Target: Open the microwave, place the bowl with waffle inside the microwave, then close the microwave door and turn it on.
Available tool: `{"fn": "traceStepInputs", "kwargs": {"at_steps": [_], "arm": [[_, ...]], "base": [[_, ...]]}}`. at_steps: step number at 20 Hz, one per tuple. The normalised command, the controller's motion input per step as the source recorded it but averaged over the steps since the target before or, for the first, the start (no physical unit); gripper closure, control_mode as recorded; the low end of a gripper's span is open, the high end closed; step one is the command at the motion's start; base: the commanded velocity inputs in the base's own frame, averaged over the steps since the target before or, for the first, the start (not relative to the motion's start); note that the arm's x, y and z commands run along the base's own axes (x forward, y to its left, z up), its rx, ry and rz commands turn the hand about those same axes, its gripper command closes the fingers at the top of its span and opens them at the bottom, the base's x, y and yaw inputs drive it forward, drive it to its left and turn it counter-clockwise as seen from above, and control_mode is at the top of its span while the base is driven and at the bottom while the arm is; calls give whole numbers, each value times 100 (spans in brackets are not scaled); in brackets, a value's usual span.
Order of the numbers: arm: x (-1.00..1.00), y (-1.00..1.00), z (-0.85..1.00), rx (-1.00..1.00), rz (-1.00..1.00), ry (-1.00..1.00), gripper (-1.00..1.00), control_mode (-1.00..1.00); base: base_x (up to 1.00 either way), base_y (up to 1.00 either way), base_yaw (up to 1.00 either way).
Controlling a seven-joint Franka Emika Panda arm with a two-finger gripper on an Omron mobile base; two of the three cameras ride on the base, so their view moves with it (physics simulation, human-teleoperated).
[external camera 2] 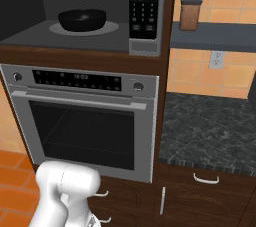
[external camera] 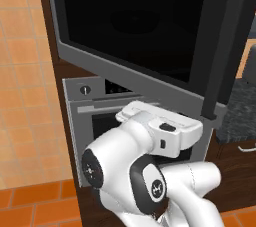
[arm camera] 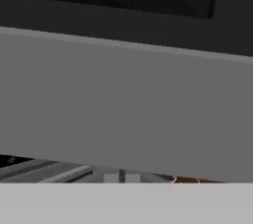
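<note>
door: the microwave door [external camera: 145,21] is swung out toward us, big black glass in a grey frame, with the dark vertical handle [external camera: 220,56] on its free edge. The hand view sits right up against the grey bottom band of that frame.

microwave: the microwave [external camera 2: 107,41] is open, cavity showing, and the keypad panel [external camera 2: 144,3] is just right of the cavity.

bowl: the bowl [external camera 2: 82,19] is already inside the microwave, sitting on the round plate in the middle of the cavity floor. Small, black, looks rigid and light.

waffle: we can't make it out; the inside of the bowl reads as plain dark from the right base view.

pincer: its tips are hidden from us, but it reads as pressed together with nothing in it. The arm's hand [external camera: 165,128] is tucked just under the door's lower edge.

how the door handles: we reckon it's stiff, hinged and light to swing, and glass, so no slamming. A flat push on the grey frame near the handle side should give the most leverage, or hook the handle itself.

oven: the silver oven [external camera 2: 82,121] is directly below the microwave; not our thing.

left to do: shut the door, then press a button on the keypad.
</note>
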Motion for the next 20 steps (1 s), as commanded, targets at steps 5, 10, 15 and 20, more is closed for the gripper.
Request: {"fn": "traceStepInputs", "kwargs": {"at_steps": [5,10,15,20], "arm": [[-12,-30,53,-40,12,45,100,-100],[0,-21,51,-48,22,58,100,-100],[4,-29,64,-39,27,56,100,-100],[24,-53,62,-19,30,47,100,-100]], "base": [[0,0,0],[0,0,0],[0,0,0],[0,0,0]]}}
